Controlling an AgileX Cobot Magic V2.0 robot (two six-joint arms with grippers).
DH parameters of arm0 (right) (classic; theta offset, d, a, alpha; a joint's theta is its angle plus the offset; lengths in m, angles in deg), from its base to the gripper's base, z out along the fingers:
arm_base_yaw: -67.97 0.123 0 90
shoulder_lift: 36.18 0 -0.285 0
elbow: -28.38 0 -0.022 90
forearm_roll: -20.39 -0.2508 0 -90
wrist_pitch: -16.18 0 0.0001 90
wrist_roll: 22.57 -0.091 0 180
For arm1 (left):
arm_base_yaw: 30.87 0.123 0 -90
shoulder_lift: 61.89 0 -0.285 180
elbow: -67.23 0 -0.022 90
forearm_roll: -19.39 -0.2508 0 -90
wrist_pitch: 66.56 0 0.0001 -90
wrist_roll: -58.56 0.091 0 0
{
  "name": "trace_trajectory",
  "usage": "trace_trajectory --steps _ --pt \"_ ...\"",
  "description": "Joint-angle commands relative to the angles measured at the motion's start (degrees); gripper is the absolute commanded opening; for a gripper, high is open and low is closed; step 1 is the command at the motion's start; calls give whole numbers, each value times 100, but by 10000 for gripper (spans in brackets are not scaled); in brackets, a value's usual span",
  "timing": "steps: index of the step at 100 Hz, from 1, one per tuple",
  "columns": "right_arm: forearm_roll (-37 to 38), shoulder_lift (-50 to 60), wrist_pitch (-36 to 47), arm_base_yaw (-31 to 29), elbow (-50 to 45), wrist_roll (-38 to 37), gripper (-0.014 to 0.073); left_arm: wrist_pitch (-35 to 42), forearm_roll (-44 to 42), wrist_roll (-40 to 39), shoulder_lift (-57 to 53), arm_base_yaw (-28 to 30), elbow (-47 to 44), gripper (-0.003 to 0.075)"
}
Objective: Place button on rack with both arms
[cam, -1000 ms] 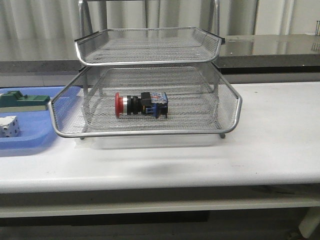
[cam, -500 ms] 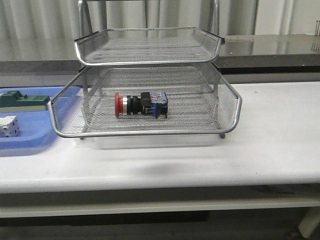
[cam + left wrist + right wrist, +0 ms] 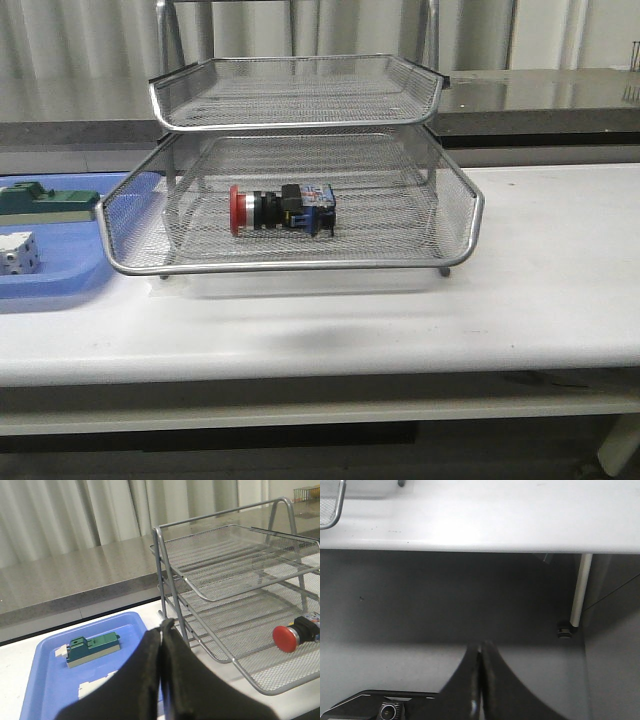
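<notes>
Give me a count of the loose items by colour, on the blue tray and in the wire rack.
Red-headed button in the rack: 1
Green block on the blue tray: 1
White cube on the blue tray: 1
Total: 3

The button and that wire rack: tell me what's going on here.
Nothing is being handled right now. The button lies on its side in the lower visible tray of the rack, red head toward the blue tray. The left gripper is shut and empty, near the blue tray. The right gripper is shut too, above table height. The placing looks done.
</notes>
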State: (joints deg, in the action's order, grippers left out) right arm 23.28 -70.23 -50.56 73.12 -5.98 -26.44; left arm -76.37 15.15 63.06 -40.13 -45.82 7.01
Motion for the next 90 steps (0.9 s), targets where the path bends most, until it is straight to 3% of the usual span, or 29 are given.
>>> trace_trajectory --steps 1,71,90 --pt "65 -19 300 -3 175 12 -69 504 2 -67 48 21 162 -21" --pt "35 -19 485 -3 175 12 -69 504 2 -67 48 21 162 -21" --pt "-490 -160 1047 -3 175 18 -69 504 2 -67 48 21 162 -21"
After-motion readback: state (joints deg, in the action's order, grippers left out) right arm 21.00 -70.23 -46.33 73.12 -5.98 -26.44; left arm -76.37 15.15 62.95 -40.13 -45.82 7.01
